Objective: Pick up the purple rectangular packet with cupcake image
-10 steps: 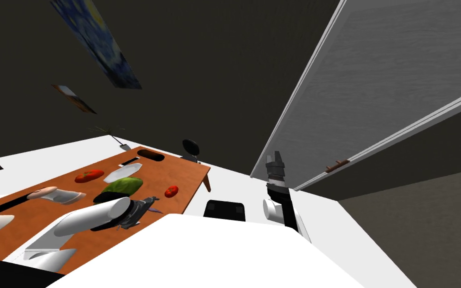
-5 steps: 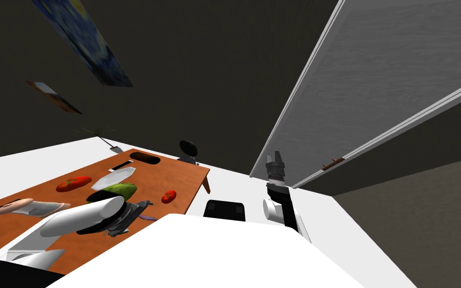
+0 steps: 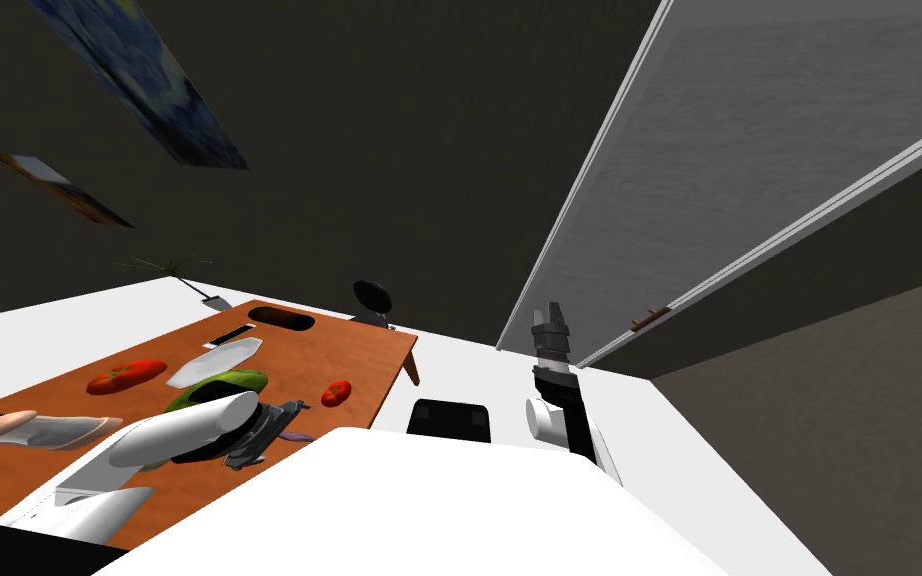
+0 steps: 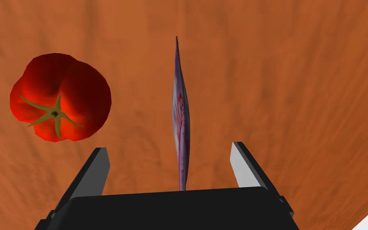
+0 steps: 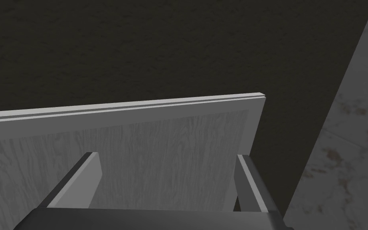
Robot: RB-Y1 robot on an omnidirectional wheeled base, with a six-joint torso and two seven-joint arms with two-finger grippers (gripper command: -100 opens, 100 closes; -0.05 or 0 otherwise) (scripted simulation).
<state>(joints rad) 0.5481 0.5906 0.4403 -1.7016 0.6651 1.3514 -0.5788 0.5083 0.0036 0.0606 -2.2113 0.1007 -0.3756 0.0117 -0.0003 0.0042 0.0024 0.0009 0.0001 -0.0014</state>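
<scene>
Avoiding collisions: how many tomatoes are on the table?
2. One tomato beside the packet at the left end effector; another tomato across the table by the white plate. Others may hide.

Between the spread fingers (image 4: 98, 167) of the left gripper (image 4: 169, 147), the edge-on purple packet (image 4: 180, 108) leaves a free gap on each side, a red tomato (image 4: 59, 98) sits near, outside one finger at ten o'clock of the gripper, and the orange surface (image 4: 291, 80) from twelve to three o'clock lies open.
</scene>
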